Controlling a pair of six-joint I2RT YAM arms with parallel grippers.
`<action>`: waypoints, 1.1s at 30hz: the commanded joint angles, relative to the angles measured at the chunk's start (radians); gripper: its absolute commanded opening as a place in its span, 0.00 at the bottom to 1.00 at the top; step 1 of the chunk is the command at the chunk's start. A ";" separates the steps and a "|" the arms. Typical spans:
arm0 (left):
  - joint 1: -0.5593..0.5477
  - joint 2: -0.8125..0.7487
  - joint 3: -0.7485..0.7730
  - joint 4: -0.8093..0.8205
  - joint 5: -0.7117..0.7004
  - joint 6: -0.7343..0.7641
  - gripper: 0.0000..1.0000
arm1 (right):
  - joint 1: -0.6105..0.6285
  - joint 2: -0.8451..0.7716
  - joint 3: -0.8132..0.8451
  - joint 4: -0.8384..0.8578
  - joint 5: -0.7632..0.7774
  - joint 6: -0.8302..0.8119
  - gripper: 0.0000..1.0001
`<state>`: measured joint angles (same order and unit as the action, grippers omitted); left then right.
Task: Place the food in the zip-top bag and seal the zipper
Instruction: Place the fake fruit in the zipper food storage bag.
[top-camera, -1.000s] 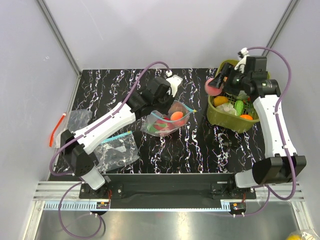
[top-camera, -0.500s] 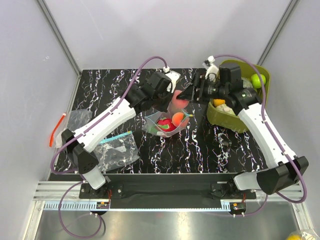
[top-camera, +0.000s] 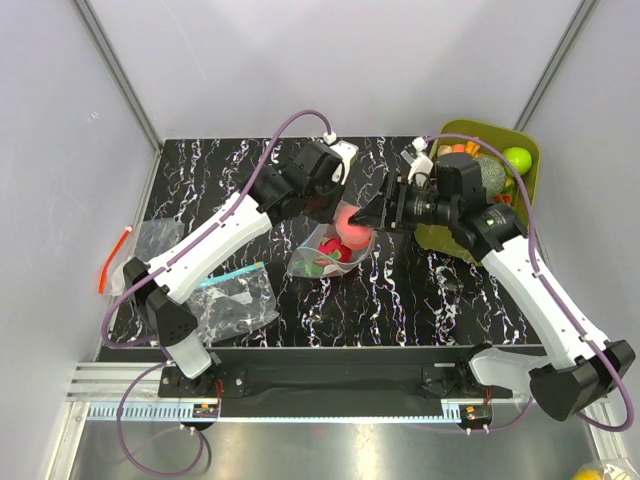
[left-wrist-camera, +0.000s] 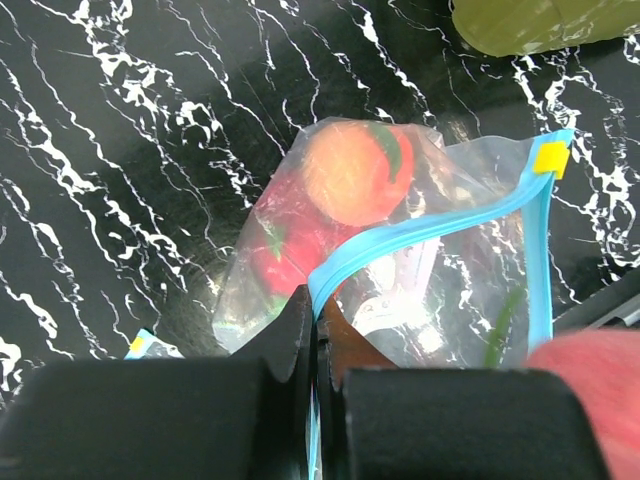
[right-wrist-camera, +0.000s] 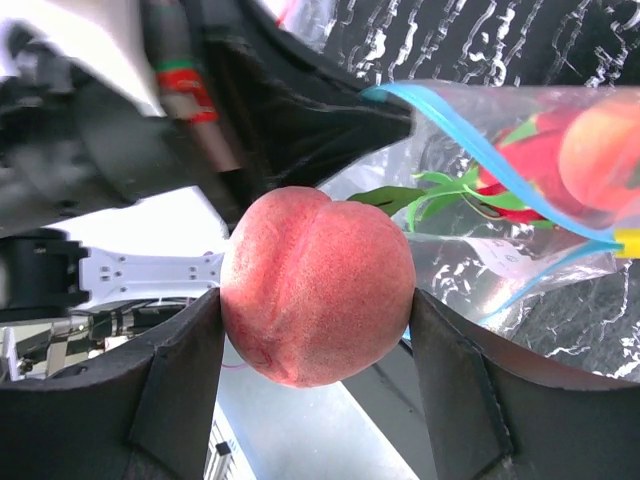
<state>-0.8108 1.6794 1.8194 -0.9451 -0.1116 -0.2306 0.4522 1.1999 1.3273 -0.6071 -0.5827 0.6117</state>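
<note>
The zip-top bag (top-camera: 322, 255) lies mid-table with an orange toy fruit (left-wrist-camera: 355, 172) and a red one (left-wrist-camera: 282, 250) inside. My left gripper (top-camera: 326, 205) is shut on the blue zipper (left-wrist-camera: 420, 232) at the bag's mouth edge (left-wrist-camera: 320, 305) and holds the mouth open and raised. My right gripper (top-camera: 362, 220) is shut on a peach (top-camera: 350, 221) and holds it at the bag's mouth. In the right wrist view the peach (right-wrist-camera: 318, 285) sits between both fingers (right-wrist-camera: 185, 370), just in front of the open bag (right-wrist-camera: 520, 220) and its zipper (right-wrist-camera: 470, 135).
The olive-green tub (top-camera: 443, 238) with more toy food stands at the back right. Two other clear bags lie at the left, one near the front (top-camera: 235, 300) and one by the table's left edge (top-camera: 156, 237). An orange-red strip (top-camera: 108, 262) lies off the left edge.
My right arm has carried the peach left from the tub to the bag's mouth. My left gripper has kept its hold on the zipper edge and shifted slightly.
</note>
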 joint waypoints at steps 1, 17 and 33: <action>0.001 -0.007 0.060 0.037 0.036 -0.021 0.00 | 0.010 0.009 -0.068 0.107 0.061 0.040 0.41; 0.068 -0.041 -0.011 0.042 0.107 -0.064 0.00 | 0.060 0.092 0.059 0.006 0.237 -0.003 1.00; 0.116 -0.112 -0.124 0.060 0.144 -0.027 0.00 | -0.294 0.283 0.383 -0.223 0.734 -0.058 0.71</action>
<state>-0.6971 1.6169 1.7069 -0.9325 -0.0025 -0.2779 0.2043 1.4345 1.6608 -0.8394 0.0563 0.5732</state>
